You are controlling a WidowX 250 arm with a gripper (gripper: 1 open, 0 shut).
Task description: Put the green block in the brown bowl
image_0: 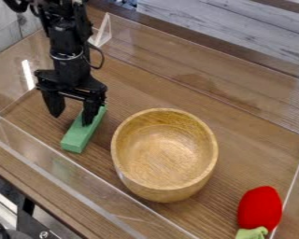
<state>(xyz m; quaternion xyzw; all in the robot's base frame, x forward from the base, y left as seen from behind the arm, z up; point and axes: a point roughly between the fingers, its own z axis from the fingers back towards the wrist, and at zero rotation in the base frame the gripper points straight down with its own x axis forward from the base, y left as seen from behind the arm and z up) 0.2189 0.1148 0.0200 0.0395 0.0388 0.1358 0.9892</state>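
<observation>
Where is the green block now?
In the camera view, the green block lies on the table, just left of the brown bowl, below the fingers.

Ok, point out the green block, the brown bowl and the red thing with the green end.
Green block (78,136): camera view, lower half of its top face.
Brown bowl (163,157): camera view, inside bottom.
Red thing (260,207): camera view, middle of its red part.
</observation>
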